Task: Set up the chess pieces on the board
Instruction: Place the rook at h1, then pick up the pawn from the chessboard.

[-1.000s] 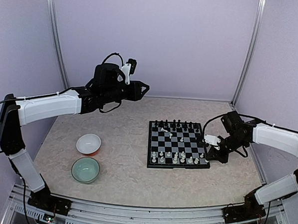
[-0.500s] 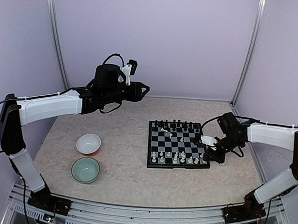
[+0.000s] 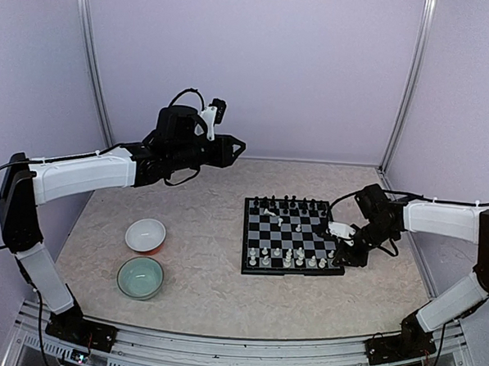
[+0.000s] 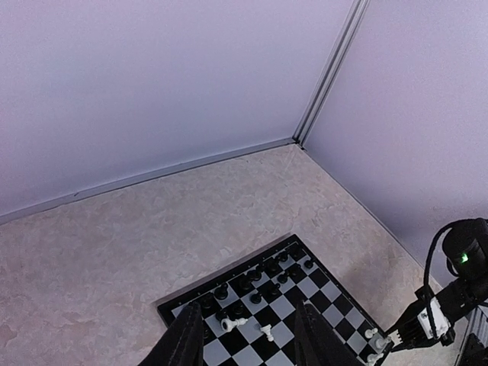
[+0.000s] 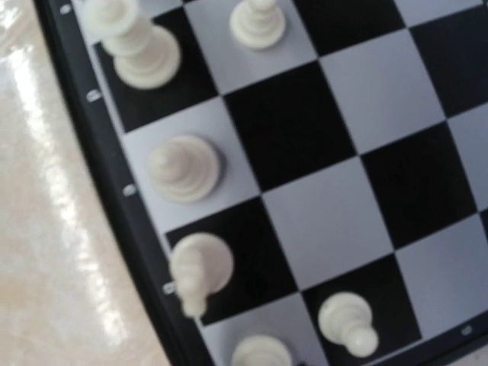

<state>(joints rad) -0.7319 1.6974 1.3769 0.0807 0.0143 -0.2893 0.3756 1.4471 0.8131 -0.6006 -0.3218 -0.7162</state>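
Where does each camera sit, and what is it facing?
Top external: above and behind the robot, looking down on the board, left arm and right arm.
Left wrist: raised high, facing the far right corner; its own fingers frame the bottom.
Right wrist: close over the board's edge and white pieces; no fingers visible.
All three show the board.

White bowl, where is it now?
Top view, left side: the white bowl sits just behind the pale green bowl, well left of the board.
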